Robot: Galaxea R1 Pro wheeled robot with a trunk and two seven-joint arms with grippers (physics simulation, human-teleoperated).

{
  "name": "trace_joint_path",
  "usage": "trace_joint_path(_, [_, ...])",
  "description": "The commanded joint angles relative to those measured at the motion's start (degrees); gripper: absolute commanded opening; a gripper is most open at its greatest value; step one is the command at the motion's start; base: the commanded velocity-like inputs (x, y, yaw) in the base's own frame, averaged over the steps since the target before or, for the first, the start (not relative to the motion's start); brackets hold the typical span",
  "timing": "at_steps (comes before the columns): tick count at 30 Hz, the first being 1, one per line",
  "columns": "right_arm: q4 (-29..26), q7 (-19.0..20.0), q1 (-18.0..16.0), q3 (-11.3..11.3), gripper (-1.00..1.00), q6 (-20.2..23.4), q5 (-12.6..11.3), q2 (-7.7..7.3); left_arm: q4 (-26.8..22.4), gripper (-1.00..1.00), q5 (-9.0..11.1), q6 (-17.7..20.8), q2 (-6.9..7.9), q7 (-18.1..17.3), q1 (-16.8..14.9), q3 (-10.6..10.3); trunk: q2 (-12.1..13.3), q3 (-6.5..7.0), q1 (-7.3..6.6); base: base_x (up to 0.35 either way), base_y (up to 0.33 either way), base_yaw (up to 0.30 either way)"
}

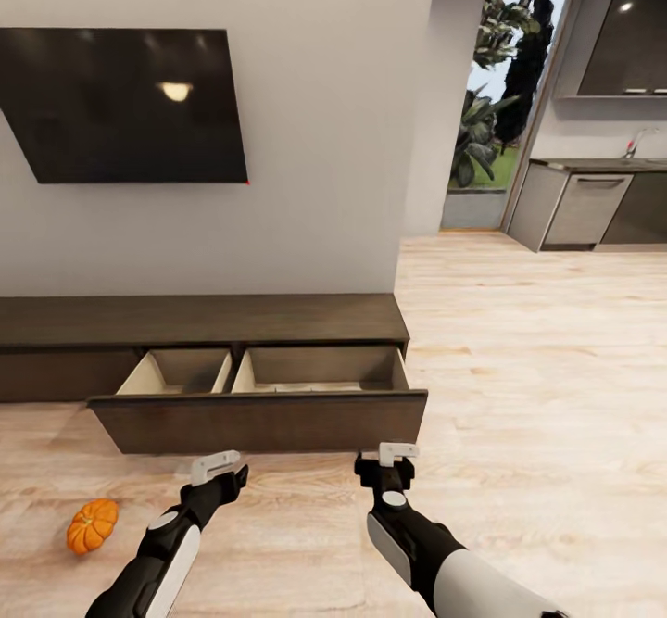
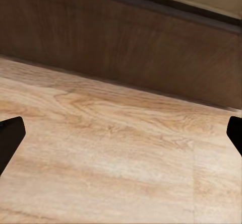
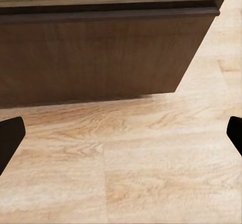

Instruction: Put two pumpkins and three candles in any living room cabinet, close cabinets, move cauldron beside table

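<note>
A pale wood floor (image 1: pixel 519 359) runs from the near edge back to a white wall (image 1: pixel 324 136) on the left and a kitchen with grey cupboards (image 1: pixel 584 206) at the far right, beside a tall window showing greenery (image 1: pixel 496 108). A large dark television (image 1: pixel 130 104) hangs on the wall. Below it sits the cabinet (image 1: pixel 204 320), long, low and dark brown, with its right-hand drawer (image 1: pixel 259 419) pulled out toward the robot, showing two pale beige compartments split by a divider; I cannot tell what, if anything, lies inside. In both wrist views the drawer front stands just ahead over the floorboards. The left gripper (image 1: pixel 220 470) and the right gripper (image 1: pixel 396 462) hover just in front of that drawer front, near it but not touching, each with jaws spread wide apart and holding nothing. One orange pumpkin (image 1: pixel 92 525) lies on the floor at near left, just left of the left arm.
</note>
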Motion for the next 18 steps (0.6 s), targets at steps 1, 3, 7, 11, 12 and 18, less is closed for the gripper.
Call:
trace_joint_path(1, [0.1,0.0,0.0,0.0,1.00,-0.1,0.0,0.00,0.0,1.00,0.0,-0.1,0.01,0.0,0.0,0.0,-0.4,-0.18,0.23,0.000,0.000,0.000])
trace_joint_path(3, [0.2,0.0,0.0,0.0,1.00,-0.2,0.0,0.00,0.0,1.00,0.0,-0.2,-0.03,-0.1,0.0,0.0,-1.2,-0.54,0.67,0.000,0.000,0.000])
trace_joint_path(7, [0.3,0.1,0.0,-0.1,1.00,-0.3,0.0,0.00,0.0,1.00,0.1,-0.2,0.07,-0.1,0.0,0.0,-2.8,-1.26,1.54,0.000,0.000,0.000])
trace_joint_path(11, [0.8,0.9,0.0,-0.1,1.00,-0.6,0.0,0.00,0.0,1.00,0.0,-0.3,0.10,-0.1,0.0,0.0,-4.4,-1.98,2.42,0.000,0.000,0.000])
trace_joint_path(12, [1.2,1.7,0.0,-0.1,1.00,-1.4,0.0,0.00,0.0,1.00,0.0,-0.3,0.10,0.0,0.0,0.0,-4.8,-2.16,2.64,0.000,0.000,0.000])
trace_joint_path(18, [4.1,5.2,0.0,-0.1,1.00,-6.1,-0.1,0.00,0.1,1.00,0.0,-2.9,0.08,-0.1,0.0,-0.2,-7.2,-3.24,3.96,0.000,0.000,0.000])
